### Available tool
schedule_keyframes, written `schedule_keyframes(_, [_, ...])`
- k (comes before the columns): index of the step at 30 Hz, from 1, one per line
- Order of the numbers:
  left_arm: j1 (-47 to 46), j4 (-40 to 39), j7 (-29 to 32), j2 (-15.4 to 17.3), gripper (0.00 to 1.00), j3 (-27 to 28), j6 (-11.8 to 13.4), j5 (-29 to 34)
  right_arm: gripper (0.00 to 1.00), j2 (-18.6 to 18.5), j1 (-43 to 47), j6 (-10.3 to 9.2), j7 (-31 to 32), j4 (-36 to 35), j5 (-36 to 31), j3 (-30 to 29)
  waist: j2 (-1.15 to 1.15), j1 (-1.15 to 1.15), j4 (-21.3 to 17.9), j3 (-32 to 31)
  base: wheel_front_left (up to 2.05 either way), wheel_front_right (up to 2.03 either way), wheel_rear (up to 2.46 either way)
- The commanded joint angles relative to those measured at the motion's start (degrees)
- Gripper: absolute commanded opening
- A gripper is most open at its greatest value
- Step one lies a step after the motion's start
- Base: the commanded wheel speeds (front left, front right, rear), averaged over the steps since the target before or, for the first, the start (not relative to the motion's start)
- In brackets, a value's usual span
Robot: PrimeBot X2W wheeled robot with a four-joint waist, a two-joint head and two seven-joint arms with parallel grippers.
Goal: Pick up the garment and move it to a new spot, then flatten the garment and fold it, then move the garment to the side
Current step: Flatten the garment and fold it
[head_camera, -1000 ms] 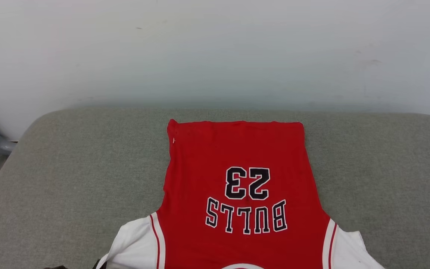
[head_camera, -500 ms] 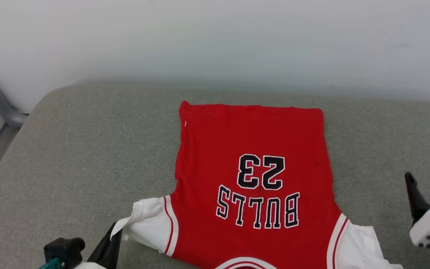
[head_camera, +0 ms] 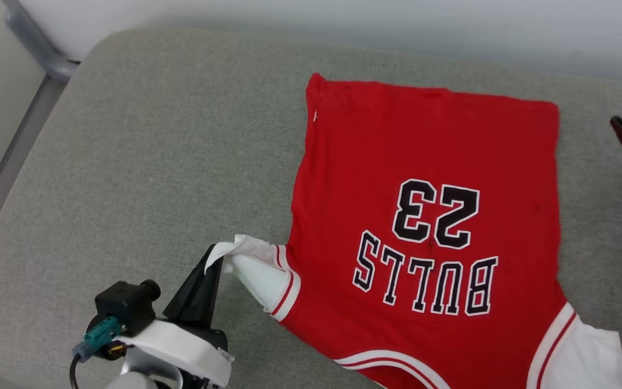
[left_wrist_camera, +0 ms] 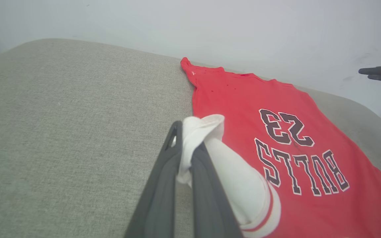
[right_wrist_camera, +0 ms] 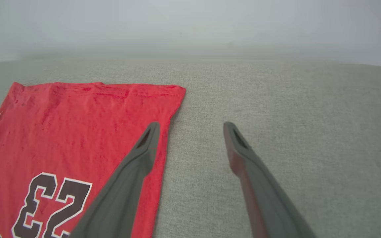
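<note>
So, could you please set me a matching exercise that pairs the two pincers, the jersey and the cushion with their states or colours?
Things:
1. left pincer
2. right pincer
3. jersey
4. cushion

States or colours:
A. grey
B. open, holding nothing
C. red, spread out with its lettering up
D. shut on the white sleeve

Pairs: 1-D, 2-B, 3-C, 4-A.

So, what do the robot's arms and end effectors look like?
Each end effector has two long, dark grey, tapering fingers with slotted tips. The left end effector has a white shell carrying a black block, teal connector and black cable. The right end effector is also white-shelled.
</note>
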Motion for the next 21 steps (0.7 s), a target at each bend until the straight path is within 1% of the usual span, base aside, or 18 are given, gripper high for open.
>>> schedule_keyframes(1, [-1.9, 0.2, -0.5, -1.1, 0.00, 0.0, -0.9, 0.8, 1.00, -1.2, -4.5, -0.02, 3.0, 1.6, -1.5, 0.8, 0.00, -0.02, 3.6, 4.9, 0.00, 0.00, 0.00])
schedule_keyframes(2, [-2.6, 0.2, -0.5, -1.5, 0.00, 0.0, -1.3, 1.0, 1.00, -1.5, -6.7, -0.02, 4.8, 2.3, -2.2, 1.2, 0.00, -0.02, 4.1, 6.0, 0.00, 0.00, 0.00])
schedule_keyframes(3, [-4.3, 0.4, -0.7, -2.8, 0.00, 0.3, -2.6, 1.9, 1.00, -2.0, -12.2, -0.02, 7.9, 4.2, -4.2, 1.8, 0.00, -0.02, 5.1, 8.9, 0.00, 0.00, 0.00])
schedule_keyframes(4, [-4.9, 0.4, -0.7, -3.2, 0.00, 0.4, -3.1, 2.2, 1.00, -2.1, -13.9, -0.02, 9.0, 5.0, -4.9, 1.5, 0.00, -0.02, 5.5, 9.9, 0.00, 0.00, 0.00])
schedule_keyframes(5, [-4.9, 0.4, -0.7, -3.2, 0.00, 0.4, -3.1, 2.2, 1.00, -2.1, -13.9, -0.02, 9.0, 5.0, -4.9, 1.5, 0.00, -0.02, 5.5, 9.9, 0.00, 0.00, 0.00])
schedule_keyframes(11, [-7.4, 1.1, -0.9, -5.8, 0.00, 1.1, -5.8, 3.3, 1.00, -2.3, -20.7, -0.02, 12.0, 8.7, -8.2, 0.8, 0.00, -0.02, 7.4, 15.1, 0.00, 0.00, 0.00])
schedule_keyframes(17, [-8.7, 2.4, -0.9, -8.1, 0.00, 3.2, -8.4, 5.0, 1.00, -0.8, -21.2, -0.02, 14.8, 13.2, -9.2, 1.8, 0.00, -0.02, 8.1, 18.0, 0.00, 0.00, 0.00])
schedule_keyframes(18, [-8.6, 3.2, -0.9, -9.0, 0.00, 4.2, -9.3, 6.0, 1.00, 0.0, -19.6, -0.01, 18.2, 16.8, -8.2, 1.7, 0.00, -0.02, 8.0, 18.1, 0.00, 0.00, 0.00])
schedule_keyframes(19, [-8.6, 3.4, -0.9, -9.3, 0.00, 4.5, -9.6, 6.2, 0.98, -0.1, -19.1, -0.01, 19.1, 17.8, -8.3, 1.5, 0.00, -0.02, 8.1, 18.1, 0.00, 0.00, 0.00])
schedule_keyframes(20, [-8.6, 3.6, -0.9, -9.6, 0.00, 4.7, -10.0, 6.6, 0.40, -0.3, -18.5, -0.02, 20.4, 18.8, -8.6, 1.3, 0.00, -0.02, 8.1, 18.0, 0.00, 0.00, 0.00])
schedule_keyframes(21, [-8.5, 3.8, -0.9, -9.8, 0.00, 5.0, -10.2, 6.8, 0.00, -0.3, -18.3, -0.02, 21.1, 19.4, -8.7, 0.9, 0.00, -0.02, 8.1, 17.9, 0.00, 0.00, 0.00])
